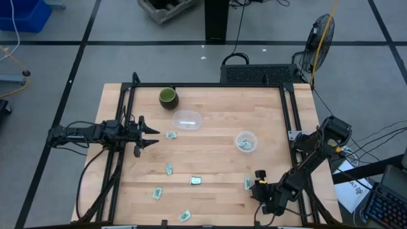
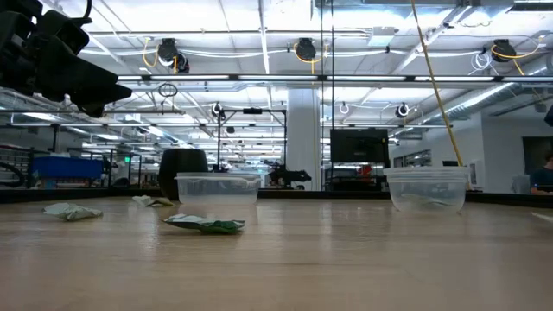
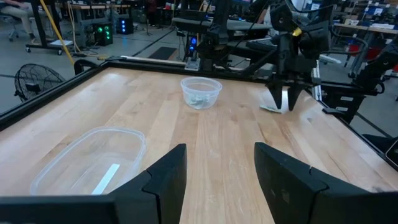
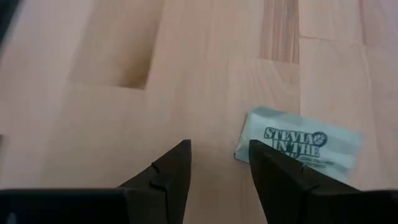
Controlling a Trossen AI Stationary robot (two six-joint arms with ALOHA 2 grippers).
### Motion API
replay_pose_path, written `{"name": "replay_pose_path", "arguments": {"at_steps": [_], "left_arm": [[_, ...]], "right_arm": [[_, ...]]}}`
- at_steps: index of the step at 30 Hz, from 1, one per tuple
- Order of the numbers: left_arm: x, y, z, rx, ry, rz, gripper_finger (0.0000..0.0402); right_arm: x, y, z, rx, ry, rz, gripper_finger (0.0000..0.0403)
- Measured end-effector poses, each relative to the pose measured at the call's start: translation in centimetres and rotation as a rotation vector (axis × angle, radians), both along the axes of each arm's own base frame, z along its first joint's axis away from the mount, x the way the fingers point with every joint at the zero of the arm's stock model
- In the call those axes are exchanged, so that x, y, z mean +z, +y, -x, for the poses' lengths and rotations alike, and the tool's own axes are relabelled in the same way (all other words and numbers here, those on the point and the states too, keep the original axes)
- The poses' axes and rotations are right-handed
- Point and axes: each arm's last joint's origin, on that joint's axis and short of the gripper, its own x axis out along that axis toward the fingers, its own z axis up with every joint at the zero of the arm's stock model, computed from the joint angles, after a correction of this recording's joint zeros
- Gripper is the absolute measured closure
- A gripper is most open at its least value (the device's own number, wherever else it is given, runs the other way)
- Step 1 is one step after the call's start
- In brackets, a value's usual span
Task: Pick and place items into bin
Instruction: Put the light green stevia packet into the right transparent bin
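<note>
Seemingly light, limp and thin, the packet (image 4: pixel 300 144) wants an edge pinch; right pincer (image 4: pixel 217 168) hovers open, empty; left pincer (image 3: pixel 219 177) likewise.

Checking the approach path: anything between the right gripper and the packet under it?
Nothing visible. The right gripper hangs open above bare wood, with the pale green-and-white printed packet just off to one side of its fingers, unobstructed. The left gripper waits open at the table's left.

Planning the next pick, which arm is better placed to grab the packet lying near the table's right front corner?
Right. The right gripper hovers just above that packet with its fingers open, while the left gripper waits across the table beside the rectangular container.
</note>
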Motion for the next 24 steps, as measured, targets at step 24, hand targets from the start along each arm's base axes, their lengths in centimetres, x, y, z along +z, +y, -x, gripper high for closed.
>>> {"name": "replay_pose_path", "arguments": {"at_steps": [24], "left_arm": [[0.0,0.0,0.0,0.0,0.0,0.0,0.021]], "right_arm": [[-0.26,-0.67,-0.4,0.005,-0.068,0.147,0.0299]]}}
